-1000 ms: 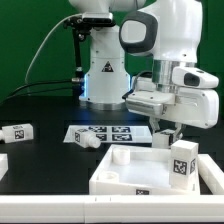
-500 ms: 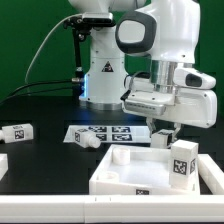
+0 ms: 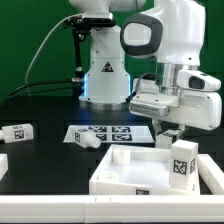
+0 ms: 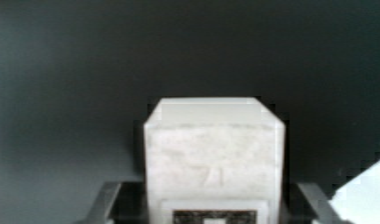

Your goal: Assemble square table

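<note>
Robot arm (image 3: 172, 45): white, largest item, filling 12 to 3 o'clock of the exterior view, wrist bent down toward the work; Table (image 3: 40, 108): black surface carrying all parts; Tabletop (image 3: 125, 172): white square panel with thick edges, lying flat at 6 o'clock of the exterior view, recessed side up; Marker board (image 3: 112, 132): flat tagged sheet at the tabletop's 11 o'clock, just beyond it; Gripper (image 3: 166, 132): low beyond the tabletop's far edge, closed on the held leg (image 4: 208, 145), which in the wrist view fills the whole gap between the two dark fingers (image 4: 116, 203); Standing leg (image 3: 182, 160): upright at the tabletop's 4 o'clock corner, tag outward, just beside the gripper, how firmly seated not discernible; First loose leg (image 3: 18, 132): on its side at 9 o'clock; Second loose leg (image 3: 88, 141): on its side at the marker board's 8 o'clock edge; Step in hand, by judgement: setting the held leg down on its side on the table behind the tabletop; Handling: keep its axis level, let it rest on the table before releasing, stay clear of the standing leg, descend slowly, avoid sideways push that could slide the tabletop
</note>
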